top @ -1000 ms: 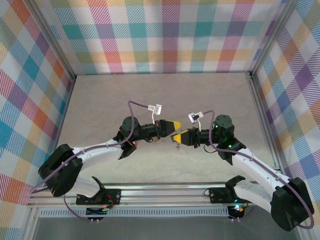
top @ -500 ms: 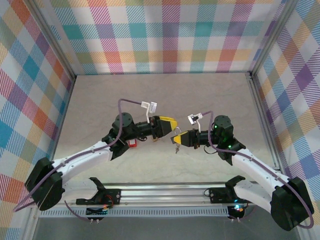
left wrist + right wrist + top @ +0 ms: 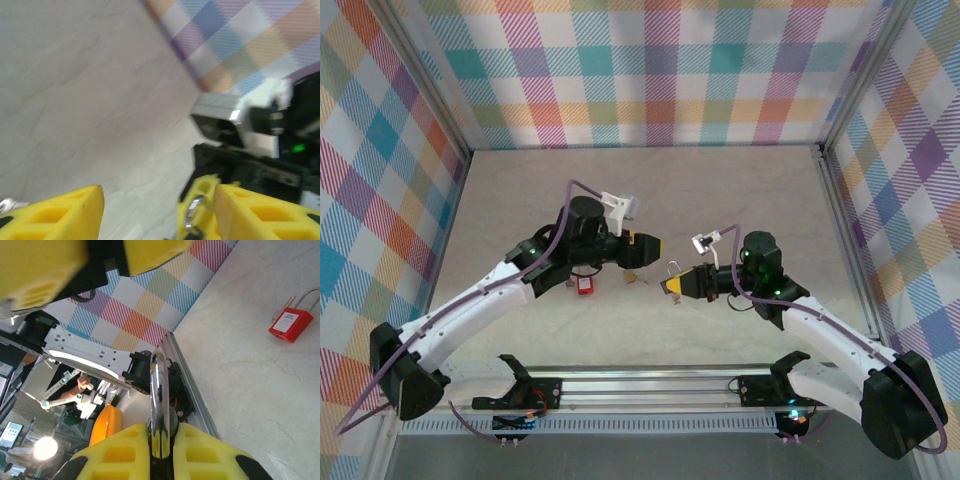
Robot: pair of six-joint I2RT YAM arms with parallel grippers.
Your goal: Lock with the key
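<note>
Top external — over the counter (image 3: 750,200) the left pincer (image 3: 640,258) stands spread and empty, facing the right pincer (image 3: 670,287) just beside it. The red padlock (image 3: 585,286) lies on the counter near the left pincer; another padlock (image 3: 160,390) — pinched between the right pincer's fingers — is apart from it.

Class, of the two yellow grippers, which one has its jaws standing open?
The left gripper: its yellow fingers stand apart with nothing between them, while the right gripper is clamped on a padlock.
</note>
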